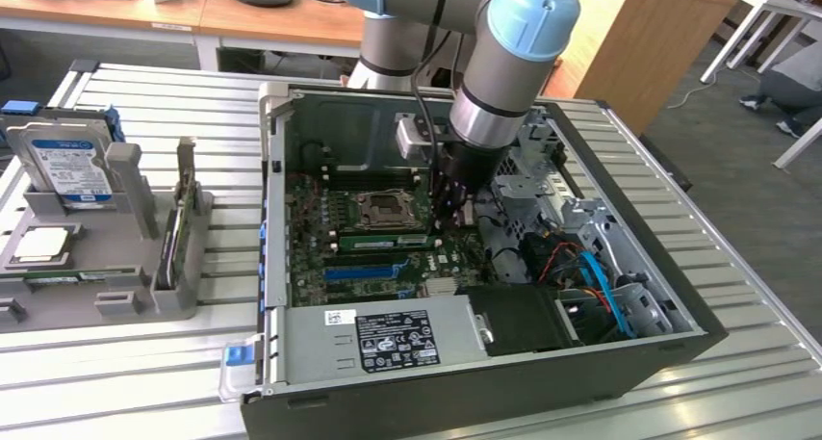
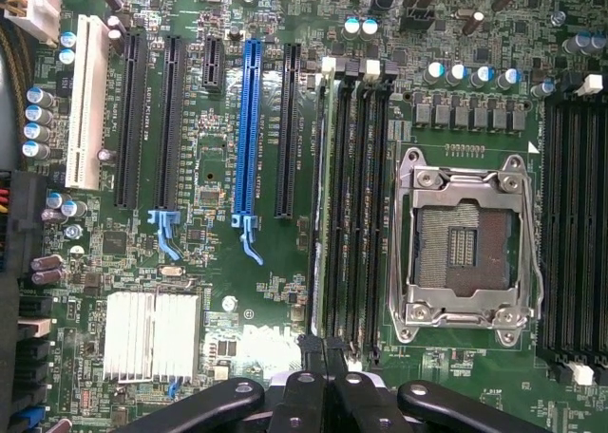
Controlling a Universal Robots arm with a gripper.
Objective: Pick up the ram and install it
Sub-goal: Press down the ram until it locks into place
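Note:
The ram is a narrow green stick standing on edge in a memory slot of the motherboard, just in front of the empty processor socket. In the wrist view the ram appears edge-on as a thin pale line in the outermost black slot. My gripper reaches down into the open computer case at the end of that slot row. Its black fingers are shut, with the gripper over the ram's near end. I cannot tell whether the tips touch it.
The case wall surrounds the motherboard, with a power supply in front and cables and drive bays at the exterior view's right. A grey fixture outside holds a hard drive and a processor chip.

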